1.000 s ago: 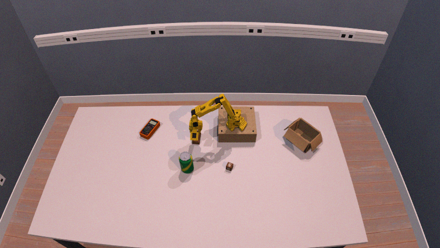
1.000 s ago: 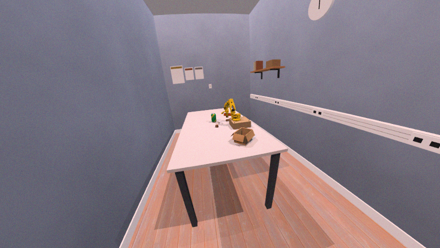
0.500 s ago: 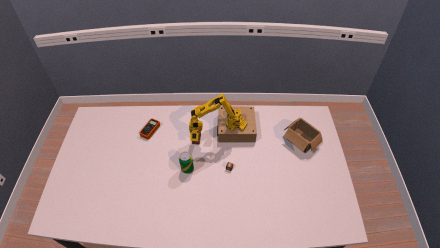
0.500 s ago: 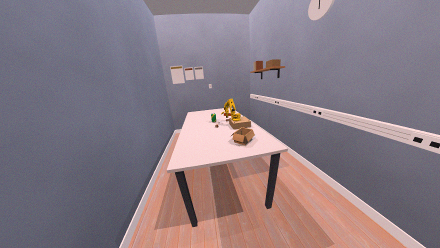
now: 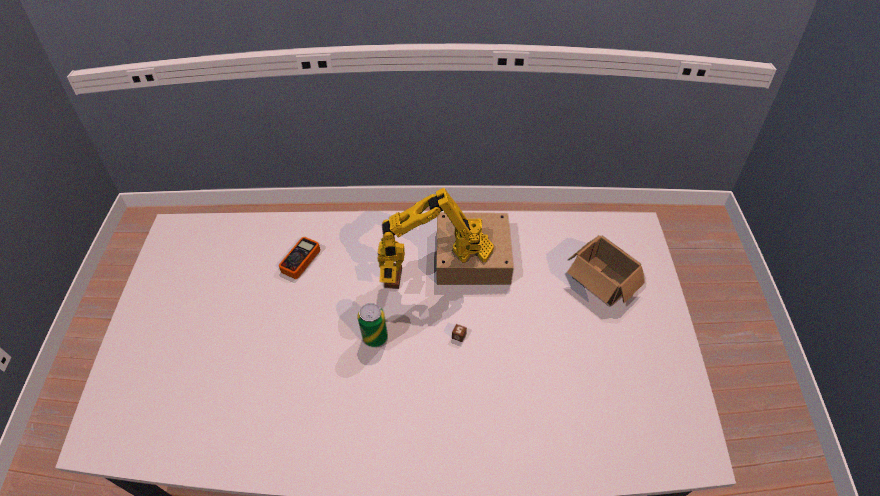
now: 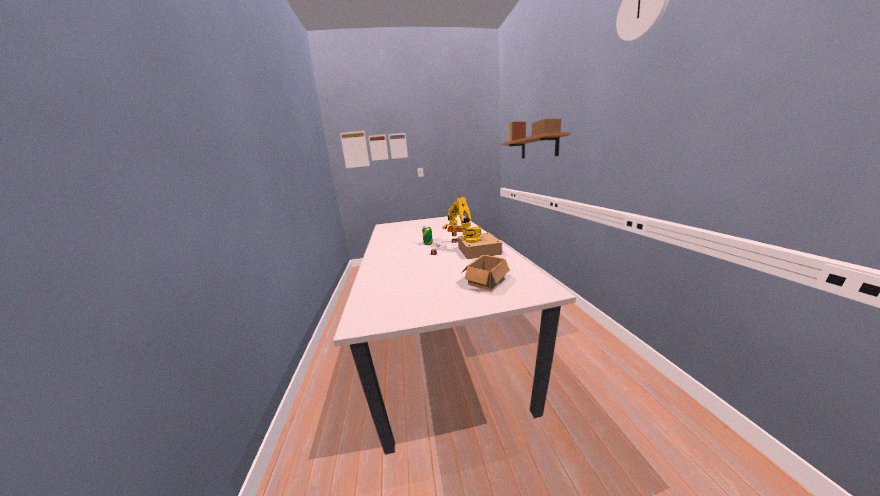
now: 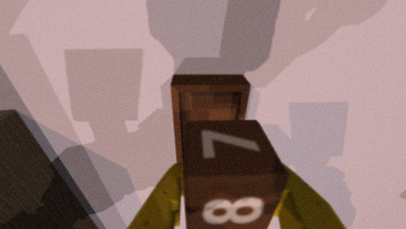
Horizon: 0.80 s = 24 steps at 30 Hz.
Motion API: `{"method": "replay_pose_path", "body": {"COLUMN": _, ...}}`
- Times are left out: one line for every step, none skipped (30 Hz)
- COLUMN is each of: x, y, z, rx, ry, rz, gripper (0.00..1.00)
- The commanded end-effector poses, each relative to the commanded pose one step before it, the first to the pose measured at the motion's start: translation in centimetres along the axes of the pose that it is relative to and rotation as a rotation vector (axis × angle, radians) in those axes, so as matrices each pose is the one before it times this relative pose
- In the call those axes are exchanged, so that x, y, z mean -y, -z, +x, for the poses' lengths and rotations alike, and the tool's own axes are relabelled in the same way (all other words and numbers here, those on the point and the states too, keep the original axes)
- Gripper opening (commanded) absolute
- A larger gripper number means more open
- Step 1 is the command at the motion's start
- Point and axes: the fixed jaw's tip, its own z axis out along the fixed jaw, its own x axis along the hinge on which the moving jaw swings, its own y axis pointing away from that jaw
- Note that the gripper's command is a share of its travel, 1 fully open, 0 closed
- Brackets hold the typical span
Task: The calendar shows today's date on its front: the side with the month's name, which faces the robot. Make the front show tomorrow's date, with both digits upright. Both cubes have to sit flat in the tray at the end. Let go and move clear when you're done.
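Calendar cube (image 7: pixel 231 171), faces 7 and 8 showing, is clamped in the gripper (image 7: pixel 231 203) just above the wooden tray (image 7: pixel 209 99); misaligned, it could catch the tray's rim and settle tilted. Second cube (image 5: pixel 458 333) lies well apart from the tray

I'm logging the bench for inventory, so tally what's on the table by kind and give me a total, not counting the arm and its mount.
Number cubes: 2, one in the gripper, cube, one loose
Wooden tray: 1
Soda can: 1
Multimeter: 1
Cardboard box: 1
Total: 6
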Motion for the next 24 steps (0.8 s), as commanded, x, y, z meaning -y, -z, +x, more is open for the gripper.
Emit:
{"method": "replay_pose_path", "body": {"x": -0.162, "y": -0.3657, "z": 0.2222, "rx": -0.00073, "ry": -0.00063, "rz": -0.00976, "gripper": 0.0}}
{"method": "replay_pose_path", "body": {"x": 0.0, "y": -0.0018, "z": 0.0, "rx": 0.0, "ry": 0.0, "rz": 0.0, "gripper": 0.0}}
{"method": "replay_pose_path", "body": {"x": 0.0, "y": 0.0, "z": 0.0, "rx": 0.0, "ry": 0.0, "rz": 0.0, "gripper": 0.0}}
{"method": "replay_pose_path", "body": {"x": 0.0, "y": 0.0, "z": 0.0, "rx": 0.0, "ry": 0.0, "rz": 0.0, "gripper": 0.0}}
{"method": "replay_pose_path", "body": {"x": 0.0, "y": -0.0012, "z": 0.0004, "rx": -0.00002, "ry": 0.0, "rz": 0.00003, "gripper": 0.0}}
{"method": "replay_pose_path", "body": {"x": -0.003, "y": -0.0103, "z": 0.0006, "rx": 0.0, "ry": 0.0, "rz": 0.0, "gripper": 0.0}}
{"method": "replay_pose_path", "body": {"x": -0.007, "y": -0.0235, "z": 0.0017, "rx": 0.0, "ry": 0.0, "rz": 0.0, "gripper": 0.0}}
{"method": "replay_pose_path", "body": {"x": -0.012, "y": -0.0392, "z": 0.0029, "rx": 0.0, "ry": 0.0, "rz": 0.0, "gripper": 0.0}}
{"method": "replay_pose_path", "body": {"x": -0.017, "y": -0.0531, "z": 0.004, "rx": 0.0, "ry": -0.00003, "rz": 0.0, "gripper": 0.0}}
{"method": "replay_pose_path", "body": {"x": -0.021, "y": -0.0652, "z": 0.0046, "rx": 0.0, "ry": 0.0, "rz": 0.0, "gripper": 0.0}}
{"method": "replay_pose_path", "body": {"x": -0.023, "y": -0.073, "z": 0.0058, "rx": 0.0, "ry": -0.00003, "rz": 0.0, "gripper": 0.0}}
{"method": "replay_pose_path", "body": {"x": -0.025, "y": -0.0754, "z": 0.0057, "rx": 0.0, "ry": 0.0, "rz": 0.0, "gripper": 0.0}}
{"method": "replay_pose_path", "body": {"x": -0.025, "y": -0.0718, "z": 0.0058, "rx": 0.0, "ry": -0.00003, "rz": 0.0, "gripper": 0.0}}
{"method": "replay_pose_path", "body": {"x": -0.022, "y": -0.0646, "z": 0.0052, "rx": 0.0, "ry": 0.0, "rz": 0.0, "gripper": 0.0}}
{"method": "replay_pose_path", "body": {"x": -0.018, "y": -0.0531, "z": 0.004, "rx": 0.0, "ry": 0.0, "rz": 0.0, "gripper": 0.0}}
{"method": "replay_pose_path", "body": {"x": -0.014, "y": -0.038, "z": 0.0035, "rx": 0.0, "ry": -0.00003, "rz": 0.0, "gripper": 0.0}}
{"method": "replay_pose_path", "body": {"x": -0.008, "y": -0.0235, "z": 0.0017, "rx": 0.0, "ry": 0.0, "rz": 0.0, "gripper": 0.0}}
{"method": "replay_pose_path", "body": {"x": -0.003, "y": -0.0097, "z": 0.0012, "rx": 0.0, "ry": 0.0, "rz": 0.0, "gripper": 0.0}}
{"method": "replay_pose_path", "body": {"x": -0.001, "y": -0.0018, "z": 0.0, "rx": 0.0, "ry": 0.0, "rz": 0.0, "gripper": 0.0}}
{"method": "replay_pose_path", "body": {"x": 0.0, "y": 0.0, "z": 0.0, "rx": 0.0, "ry": 0.0, "rz": 0.0, "gripper": 0.0}}
{"method": "replay_pose_path", "body": {"x": 0.0, "y": 0.0, "z": 0.0, "rx": 0.0, "ry": 0.0, "rz": 0.0, "gripper": 0.0}}
{"method": "replay_pose_path", "body": {"x": 0.0, "y": -0.0014, "z": -0.0002, "rx": 0.00002, "ry": 0.0, "rz": -0.00001, "gripper": 0.0}}
{"method": "replay_pose_path", "body": {"x": -0.002, "y": -0.0102, "z": 0.0006, "rx": 0.0, "ry": 0.0, "rz": 0.0, "gripper": 0.0}}
{"method": "replay_pose_path", "body": {"x": -0.004, "y": -0.0235, "z": 0.0005, "rx": 0.0, "ry": 0.0, "rz": 0.0, "gripper": 0.0}}
